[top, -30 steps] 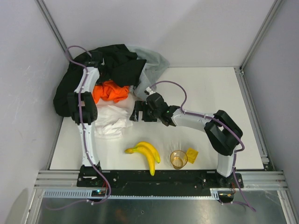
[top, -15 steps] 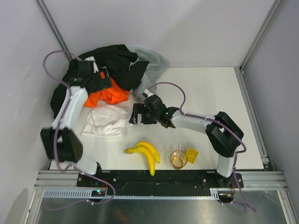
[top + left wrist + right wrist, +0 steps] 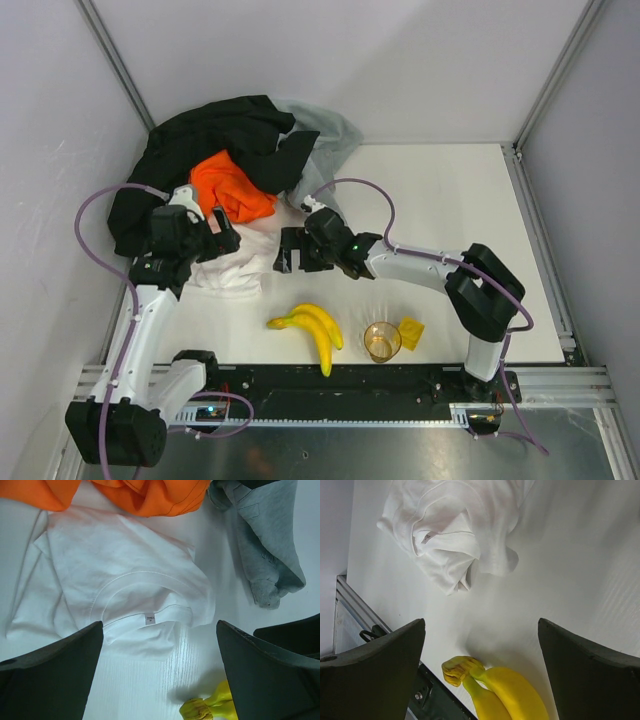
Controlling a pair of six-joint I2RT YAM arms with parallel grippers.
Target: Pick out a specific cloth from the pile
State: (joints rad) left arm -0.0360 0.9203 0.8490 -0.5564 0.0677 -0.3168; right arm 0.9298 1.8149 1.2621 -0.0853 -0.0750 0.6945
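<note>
now | white cloth (image 3: 236, 268) lies crumpled against pile (image 3: 240, 130) | left gripper (image 3: 159, 626) released above it | right gripper (image 3: 481, 623) released beside it, near bananas (image 3: 316, 328)

Bright, even overhead light, soft shadows, sharp focus throughout, with mild glare on the white table (image 3: 470, 210).

We find the cloth (image 3: 237, 268) closed off on its far side, where the orange cloth (image 3: 233, 189) of the pile (image 3: 240, 140) touches its edge, with the black garment (image 3: 225, 125) and grey cloth (image 3: 330, 135) heaped beyond. The left gripper (image 3: 222, 240) hangs spread over the cloth's far left part, and the right gripper (image 3: 284, 251), also spread, sits just beside its right edge. Nearer than the cloth, a lane of bare surface (image 3: 450, 200) runs as far as the bananas (image 3: 316, 330). Well right of the cloth, beyond the right arm, we see open surface.
</note>
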